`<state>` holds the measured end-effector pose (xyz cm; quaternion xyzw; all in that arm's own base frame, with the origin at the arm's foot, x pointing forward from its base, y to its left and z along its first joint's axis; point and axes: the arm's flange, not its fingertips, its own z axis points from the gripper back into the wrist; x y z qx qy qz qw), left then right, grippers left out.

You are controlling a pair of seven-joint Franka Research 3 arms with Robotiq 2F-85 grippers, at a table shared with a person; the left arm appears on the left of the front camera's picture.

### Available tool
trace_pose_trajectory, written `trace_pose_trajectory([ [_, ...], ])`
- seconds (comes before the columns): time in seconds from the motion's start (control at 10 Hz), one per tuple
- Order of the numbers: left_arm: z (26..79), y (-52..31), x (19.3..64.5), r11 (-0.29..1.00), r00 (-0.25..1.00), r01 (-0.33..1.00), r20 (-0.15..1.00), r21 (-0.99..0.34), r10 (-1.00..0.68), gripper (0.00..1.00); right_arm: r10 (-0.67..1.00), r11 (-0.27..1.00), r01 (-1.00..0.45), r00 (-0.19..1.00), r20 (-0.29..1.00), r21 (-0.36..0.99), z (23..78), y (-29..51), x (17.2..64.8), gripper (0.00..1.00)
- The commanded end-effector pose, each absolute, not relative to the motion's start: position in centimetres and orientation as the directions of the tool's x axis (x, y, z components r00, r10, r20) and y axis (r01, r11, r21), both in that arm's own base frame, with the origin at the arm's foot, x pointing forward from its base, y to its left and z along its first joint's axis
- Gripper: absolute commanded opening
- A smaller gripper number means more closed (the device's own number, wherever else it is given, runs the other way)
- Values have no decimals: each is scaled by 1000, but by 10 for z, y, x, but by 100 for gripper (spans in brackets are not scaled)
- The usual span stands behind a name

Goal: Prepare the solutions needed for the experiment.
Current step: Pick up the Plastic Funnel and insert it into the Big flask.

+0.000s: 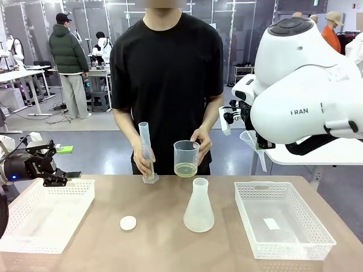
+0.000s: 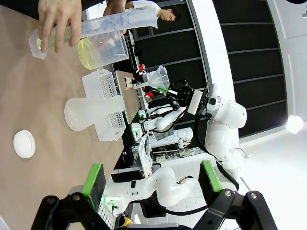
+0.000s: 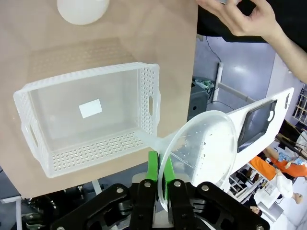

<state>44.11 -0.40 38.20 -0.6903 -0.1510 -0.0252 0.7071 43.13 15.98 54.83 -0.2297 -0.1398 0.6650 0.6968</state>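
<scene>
**A:** Front view first. Where is the solution?

**B:** The solution point(image 1: 185, 169) is a shallow pale yellow-green layer in the bottom of a beaker point(image 1: 186, 153). The person's hand point(image 1: 201, 141) holds the beaker at the far edge of the worktop point(image 1: 164, 243). Their other hand tilts a graduated cylinder point(image 1: 146, 148) just beside it.

**A:** And the robot?

**B:** The left hand point(image 1: 61, 164) hangs over the left basket point(image 1: 34, 235), fingers apart and holding nothing. The right hand point(image 1: 262, 143) is raised beyond the right basket point(image 1: 317, 238). It is clamped on a funnel point(image 1: 249, 137) whose stem points downward.

**A:** Which arm is nearer the flask?

**B:** The right, I'd judge. The flask point(image 1: 199, 207) stands upright mid-worktop, lower than the funnel and toward the middle from it. The solution sits just beyond the flask, on the person's side.

**A:** What about the left wrist view?

**B:** The green pads point(image 2: 93, 184) stand wide apart with nothing between them. A white cap point(image 2: 24, 143) and the flask lie nearer this hand, and the beaker is well beyond them.

**A:** And the right wrist view?

**B:** The pads point(image 3: 152, 167) are pressed together on the funnel's thin wall. The right basket lies below, and the flask's base shows at the top edge. Seating the funnel would likely mean carrying it past the basket, then bringing the stem upright over the flask's neck.
</scene>
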Motion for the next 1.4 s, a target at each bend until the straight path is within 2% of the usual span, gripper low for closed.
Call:
trace_pose_trajectory([
  [0.0,383,-4,441,51,952,244,249,-968,176,100,989,-3,-872,72,-133,-490,552,158,439,0],
  [0.3,383,-4,441,51,952,244,249,-968,176,100,989,-3,-872,72,-133,-490,552,158,439,0],
  [0.4,383,-4,441,51,952,244,249,-968,176,100,990,13,-870,80,-116,-493,549,158,435,5],
  [0.6,383,-4,441,51,952,244,249,-968,176,100,995,-77,-827,-30,-92,-557,539,177,439,5],
  [1.1,383,-4,441,51,952,244,249,-968,176,100,950,-280,-740,-304,-67,-612,537,218,425,5],
  [1.3,383,-4,441,51,952,244,249,-968,176,100,923,-318,-710,-384,-34,-629,541,228,418,5],
])
